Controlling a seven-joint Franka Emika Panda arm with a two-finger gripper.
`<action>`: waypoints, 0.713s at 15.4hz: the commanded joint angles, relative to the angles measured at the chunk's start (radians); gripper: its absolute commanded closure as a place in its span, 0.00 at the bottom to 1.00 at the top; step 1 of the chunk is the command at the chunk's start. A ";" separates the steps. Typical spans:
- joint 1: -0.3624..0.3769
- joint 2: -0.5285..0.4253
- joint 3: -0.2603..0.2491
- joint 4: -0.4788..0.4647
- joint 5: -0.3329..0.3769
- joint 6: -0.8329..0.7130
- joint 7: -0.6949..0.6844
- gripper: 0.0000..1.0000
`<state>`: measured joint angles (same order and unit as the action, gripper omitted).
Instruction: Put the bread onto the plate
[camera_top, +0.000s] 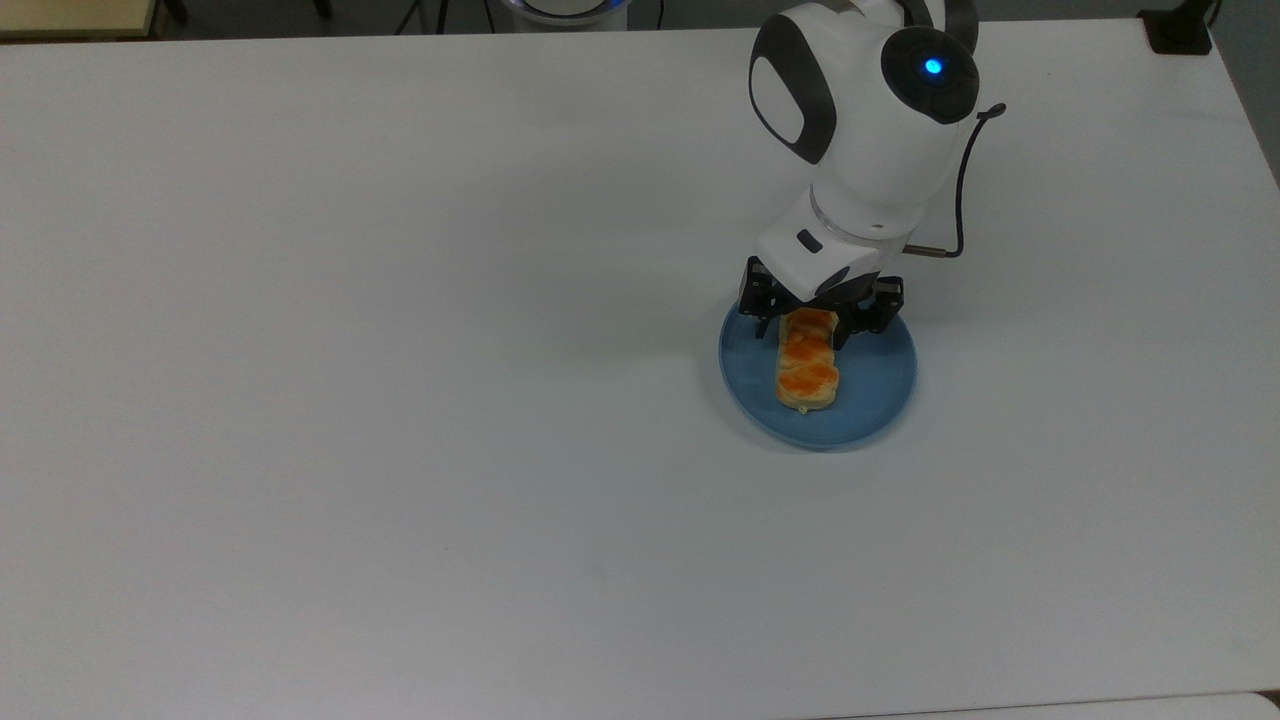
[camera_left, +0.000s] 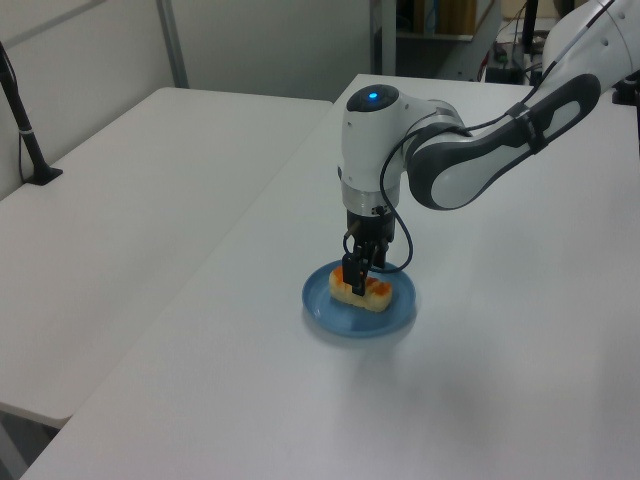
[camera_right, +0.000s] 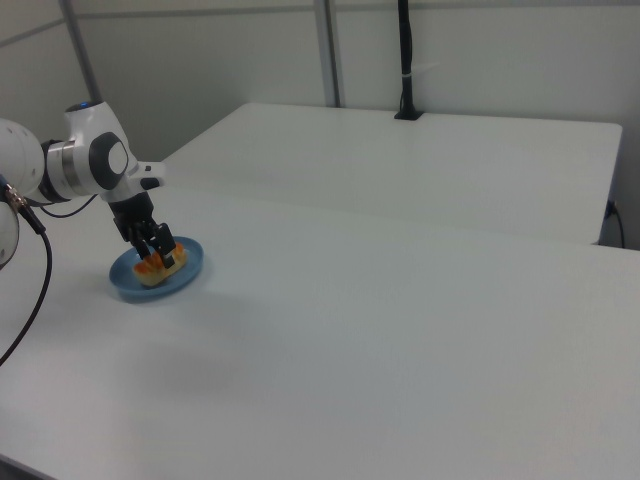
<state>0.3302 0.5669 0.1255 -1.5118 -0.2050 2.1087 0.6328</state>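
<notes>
Bread (camera_top: 807, 361) lies flat on the plate (camera_top: 870, 400), long axis running up-down in the top view, glazed side up. It sits a bit toward the top view's left of the plate's middle, its far end reaching near the rim under the arm. Plate rests on the white bench (camera_top: 400, 400), toward the top view's right half.

Gripper (camera_top: 818, 318) is low over the plate's far edge, fingers spread, one on each side of the bread's far end. The top view shows gaps between fingers (camera_top: 757, 303) and bread, so it is not pinching. In the left view the gripper (camera_left: 358, 276) stands roughly upright over the bread (camera_left: 362, 291), fingertips down at bun level, plate (camera_left: 340, 316) below. In the right view the gripper (camera_right: 153, 243) is tilted a little, straddling the bread (camera_right: 158, 268) on the plate (camera_right: 125, 285).

Arm (camera_top: 865, 130) comes in from the top view's upper edge, blue light lit on its wrist. Thin black cable (camera_top: 963, 180) loops off the wrist on the top view's right.
</notes>
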 joint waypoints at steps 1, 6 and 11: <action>0.013 0.008 -0.010 0.015 -0.013 0.010 0.027 0.06; -0.005 -0.054 -0.009 0.019 0.061 -0.003 0.030 0.00; -0.103 -0.243 -0.012 0.019 0.145 -0.165 0.018 0.00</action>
<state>0.2859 0.4730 0.1208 -1.4608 -0.1071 2.0750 0.6534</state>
